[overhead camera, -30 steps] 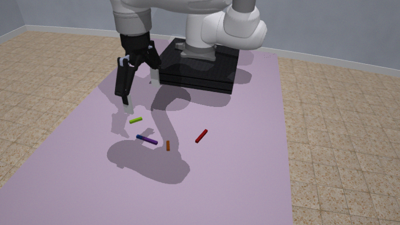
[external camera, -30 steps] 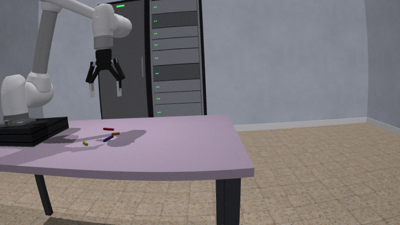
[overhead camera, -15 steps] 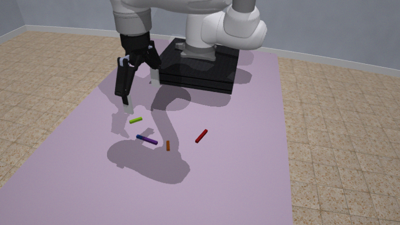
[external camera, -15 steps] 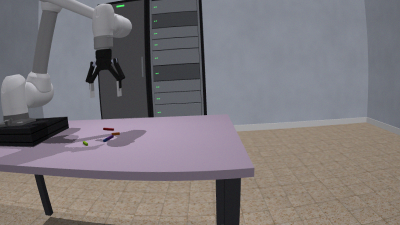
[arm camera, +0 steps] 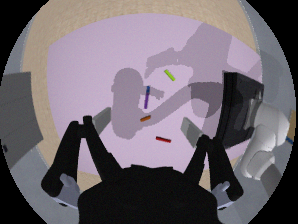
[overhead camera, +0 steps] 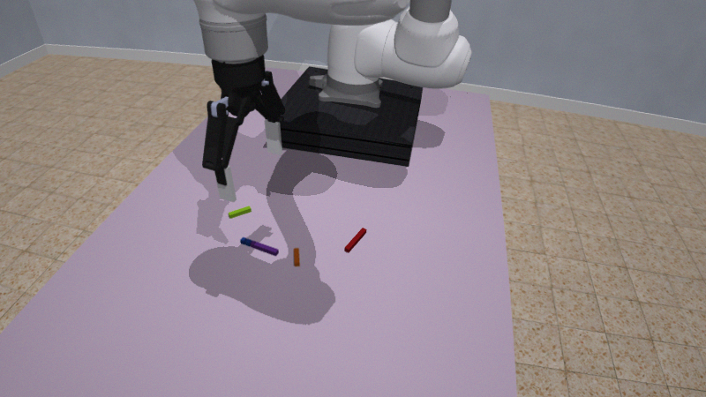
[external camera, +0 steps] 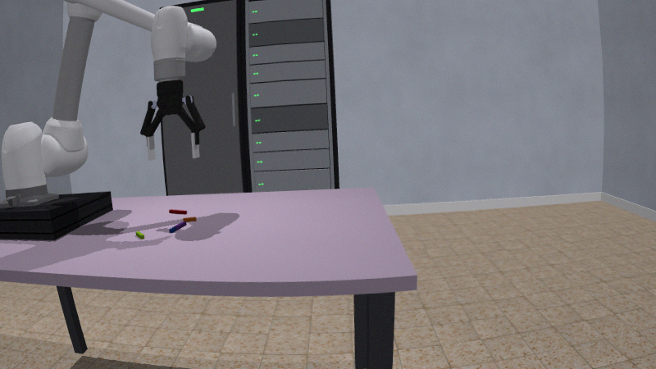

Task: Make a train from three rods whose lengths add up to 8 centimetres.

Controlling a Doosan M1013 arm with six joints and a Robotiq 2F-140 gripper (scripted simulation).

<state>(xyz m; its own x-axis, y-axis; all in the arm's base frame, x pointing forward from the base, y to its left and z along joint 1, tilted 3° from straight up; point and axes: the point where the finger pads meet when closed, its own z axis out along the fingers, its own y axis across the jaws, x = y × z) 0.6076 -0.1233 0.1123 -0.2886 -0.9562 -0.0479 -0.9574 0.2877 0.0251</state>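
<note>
Hovering above the bench [overhead camera: 419, 320] [external camera: 298, 239] [arm camera: 75, 90], the hand [overhead camera: 251, 174] [external camera: 173, 158] [arm camera: 147, 119] is spread wide. Blue rod [overhead camera: 245, 241] [external camera: 172, 230] [arm camera: 148, 89] and purple rod [overhead camera: 264, 247] [external camera: 180, 225] [arm camera: 146, 101] lie end to end; orange rod [overhead camera: 296, 257] [external camera: 189, 219] [arm camera: 145, 118] lies near the purple end, crosswise. Lime rod [overhead camera: 239, 212] [external camera: 139, 234] [arm camera: 169, 75] lies nearest the bench's left edge in the top view, red rod [overhead camera: 355, 240] [external camera: 178, 211] [arm camera: 163, 139] nearest its right.

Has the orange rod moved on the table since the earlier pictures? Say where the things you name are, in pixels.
No. The orange rod [overhead camera: 296, 257] [external camera: 189, 219] [arm camera: 145, 118] lies just as before, beside the purple rod's end [overhead camera: 272, 250], with the black base's distance unchanged.
</note>
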